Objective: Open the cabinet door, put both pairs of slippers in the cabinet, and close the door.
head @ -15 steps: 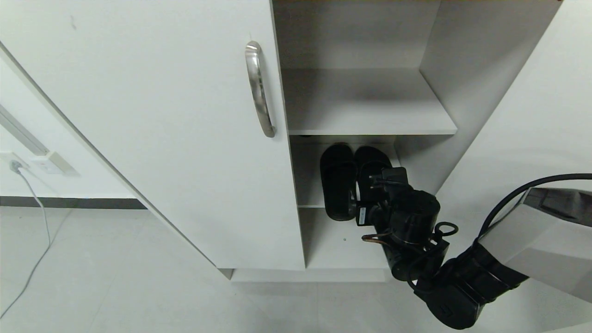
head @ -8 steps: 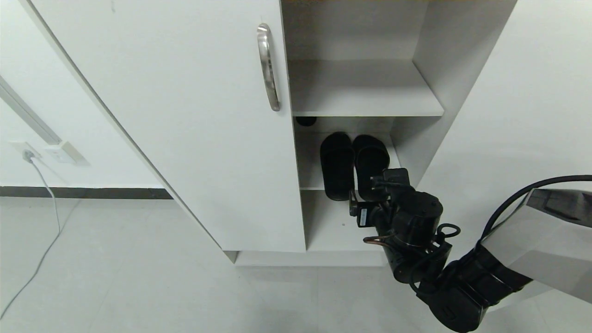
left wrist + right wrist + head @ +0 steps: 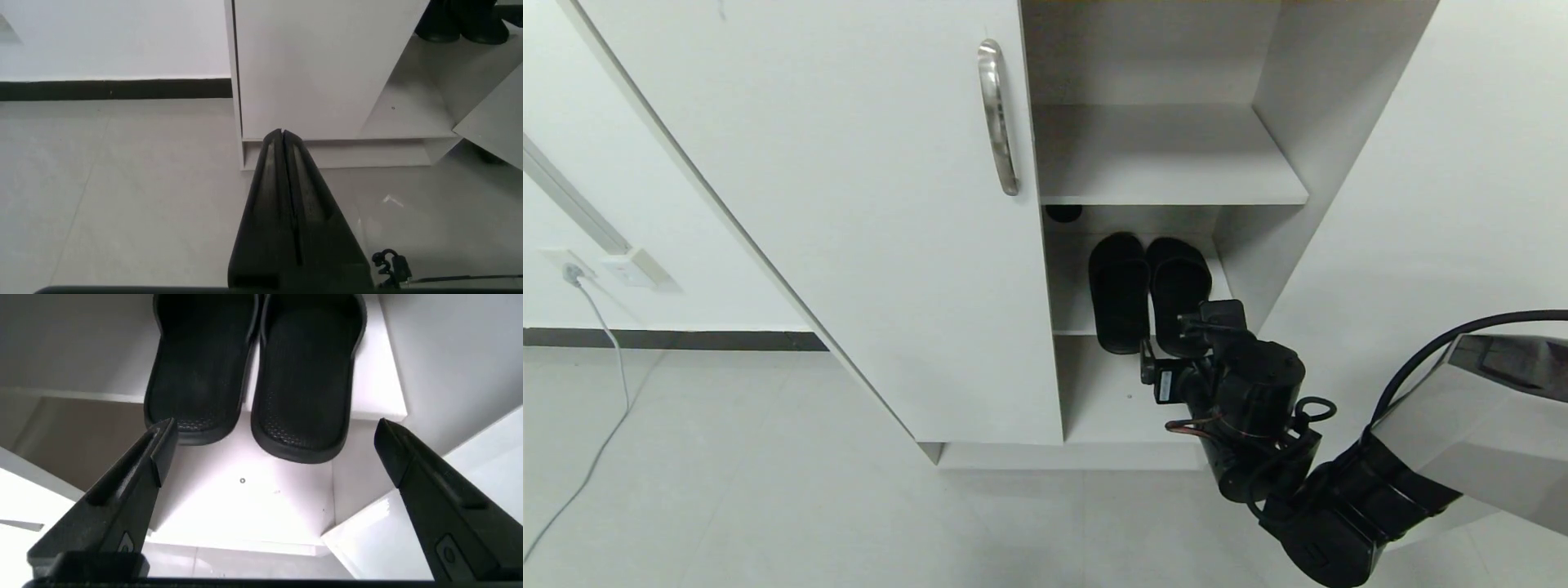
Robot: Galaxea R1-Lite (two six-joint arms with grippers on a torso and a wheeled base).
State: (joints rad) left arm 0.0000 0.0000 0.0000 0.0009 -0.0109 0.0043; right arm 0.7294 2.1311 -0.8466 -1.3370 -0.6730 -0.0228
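Black slippers [image 3: 1147,290] with dimpled soles overhang the smooth white shelf's [image 3: 1068,294] front edge. Right gripper [image 3: 275,431] jaws stand apart. Left gripper [image 3: 282,139] jaws are pressed together.

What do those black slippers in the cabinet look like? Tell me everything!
The black slippers are a matching pair of slide sandals. They look rubbery and have dotted, bumpy insoles. They lie flat, side by side and touching, with their toes pointing into the cabinet, on a white shelf. Their heels stick out over the shelf's front edge. The open right end effector sits just in front of the heels, not gripping them.
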